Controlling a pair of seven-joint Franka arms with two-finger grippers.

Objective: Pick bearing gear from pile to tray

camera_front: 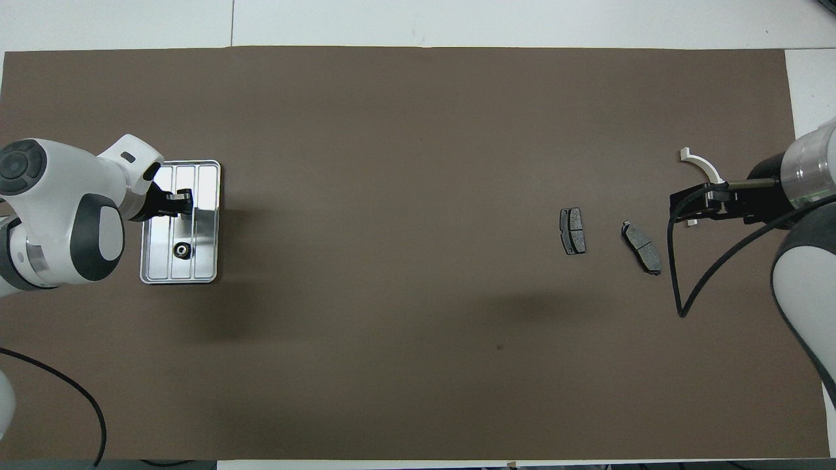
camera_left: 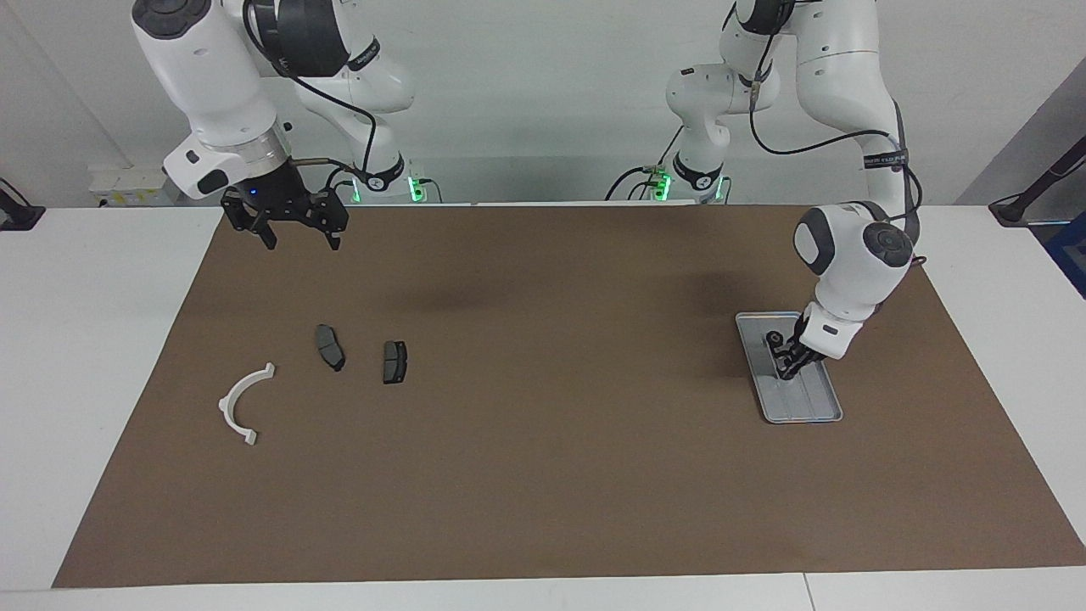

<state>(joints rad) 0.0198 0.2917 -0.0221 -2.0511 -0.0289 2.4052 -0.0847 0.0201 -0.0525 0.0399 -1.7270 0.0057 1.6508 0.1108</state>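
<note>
Left gripper [camera_left: 787, 363] closed, lowered; right gripper [camera_left: 293, 239] spread, raised.

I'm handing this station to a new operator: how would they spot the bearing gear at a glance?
Find the silver ribbed tray on the brown mat at the left arm's end of the table, under the shut left gripper. The bearing gear lies in the tray's middle channel, at the end nearer the robots. It is a small black ring with a pale centre, the only loose part in the tray.

White table [camera_left: 102, 356] under a brown mat [camera_left: 543, 475]; on the mat lie a tray [camera_left: 827, 412], two brake pads [camera_left: 394, 362], a white half-ring [camera_left: 242, 403].
</note>
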